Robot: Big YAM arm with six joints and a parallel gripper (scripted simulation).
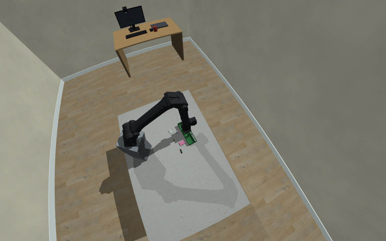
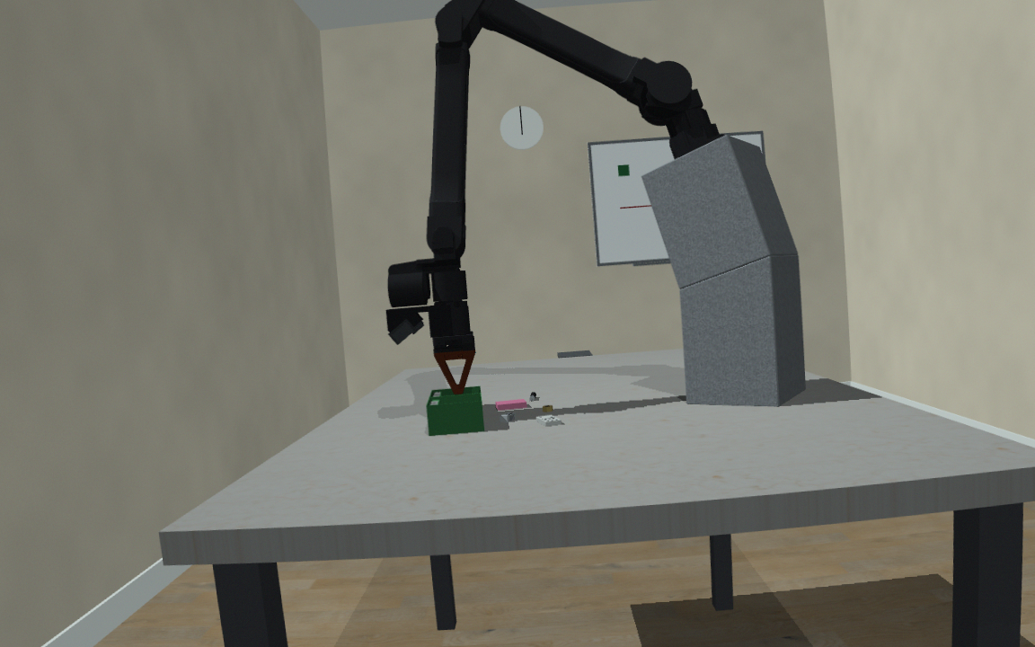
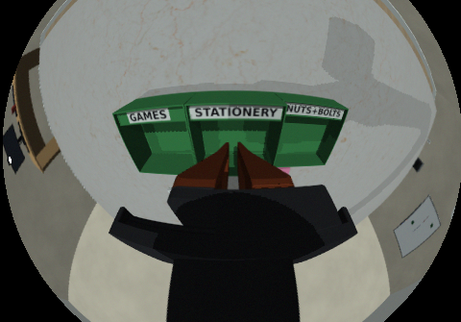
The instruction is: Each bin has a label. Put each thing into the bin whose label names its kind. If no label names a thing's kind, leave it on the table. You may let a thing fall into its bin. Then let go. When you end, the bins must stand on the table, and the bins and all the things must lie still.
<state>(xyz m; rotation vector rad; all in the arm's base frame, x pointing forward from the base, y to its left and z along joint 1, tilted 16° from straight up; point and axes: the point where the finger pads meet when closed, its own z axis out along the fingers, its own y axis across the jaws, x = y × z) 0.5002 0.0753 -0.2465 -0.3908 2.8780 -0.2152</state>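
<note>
Gripper: (image 1: 187, 131) (image 2: 457, 392) (image 3: 233, 144) pointing down, fingertips close together with a narrow gap; nearly closed, nothing held.
STATIONERY bin: (image 3: 256, 139) the middle compartment, directly below the jaws; whether the tips dip under its rim, cannot tell.
GAMES bin: (image 1: 180, 127) (image 3: 168, 141) left of the jaws in the wrist view; green floor visible.
NUTS+BOLTS bin: (image 1: 190, 138) (image 3: 304, 136) right of the jaws in the wrist view; green floor visible.
Pink block: (image 1: 181, 143) (image 2: 509, 404) (image 3: 286, 170) flat on the table, outside the bins, near the jaws toward the NUTS+BOLTS end; only a sliver shows past the fingers in the wrist view.
Small grey piece: (image 1: 177, 132) (image 2: 508, 417) on the table, near the jaws on the pedestal side.
White piece: (image 1: 170, 131) (image 2: 548, 420) same side, farther from the jaws than the grey piece; kind too small to tell.
Brass-coloured piece: (image 1: 173, 140) (image 2: 547, 408) on the table, pedestal side of the jaws, near the pink block.
Dark piece: (image 1: 181, 151) (image 2: 533, 395) on the table, beyond the pink block as seen from the jaws.
Table: (image 1: 194, 170) (image 2: 586, 474) carries the joined green bins upright beneath the jaws.
Pedestal: (image 1: 138, 146) (image 2: 726, 322) grey, well apart from the jaws.
</note>
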